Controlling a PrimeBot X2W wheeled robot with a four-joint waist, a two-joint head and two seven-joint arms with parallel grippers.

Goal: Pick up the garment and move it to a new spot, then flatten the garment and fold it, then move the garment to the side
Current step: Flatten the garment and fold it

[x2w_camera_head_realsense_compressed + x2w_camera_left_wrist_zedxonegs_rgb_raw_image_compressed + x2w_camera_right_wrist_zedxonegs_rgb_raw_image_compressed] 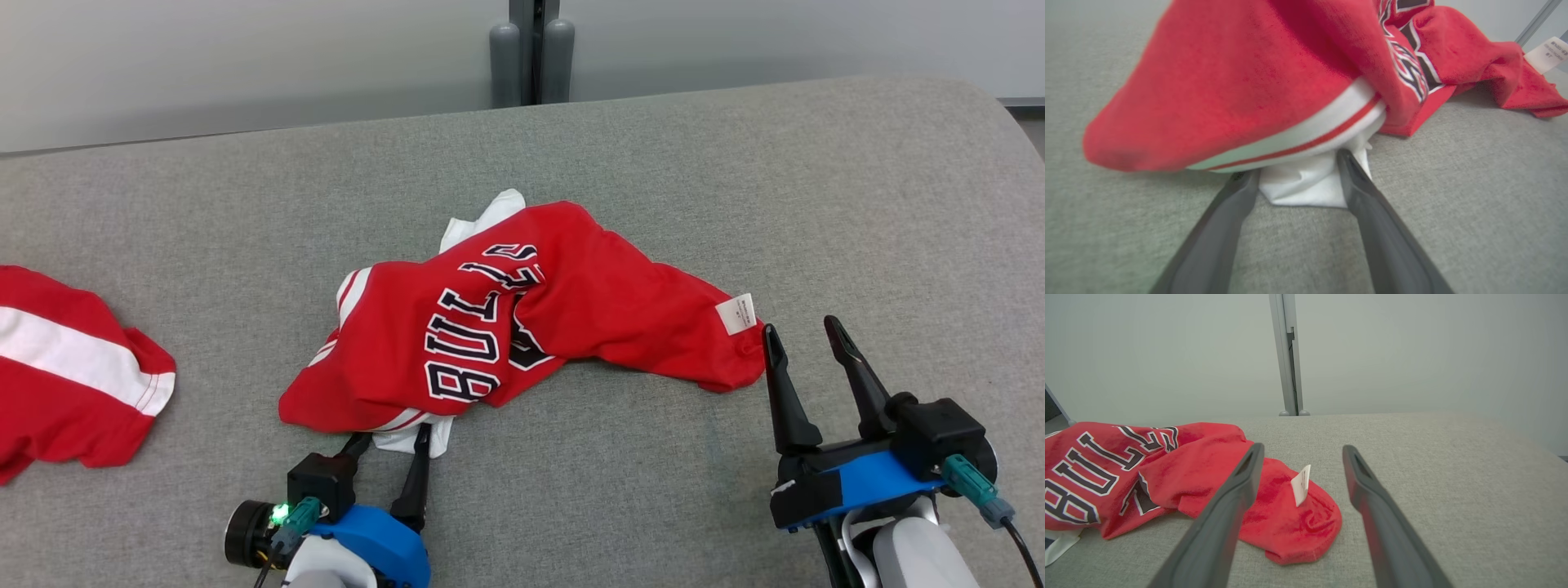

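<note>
The crumpled red garment (522,318) (black-and-white lettering across it) lies in the middle of the grey padded surface (735,163). The left gripper (390,439), jaws apart, sits at the garment's near hem with a white fold between its fingers; whether they touch the cloth is unclear. The right gripper (801,327), also spread wide and empty, stands just beside the garment's right end, where the white label (737,314) sits.

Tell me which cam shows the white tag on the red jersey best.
Head view: the tag faces the camera, whole, on the jersey's end beside the right gripper. Right wrist view shows the tag nearer but angled, between that gripper's fingers. Left wrist view clips the tag at the frame edge, blurred.
</note>
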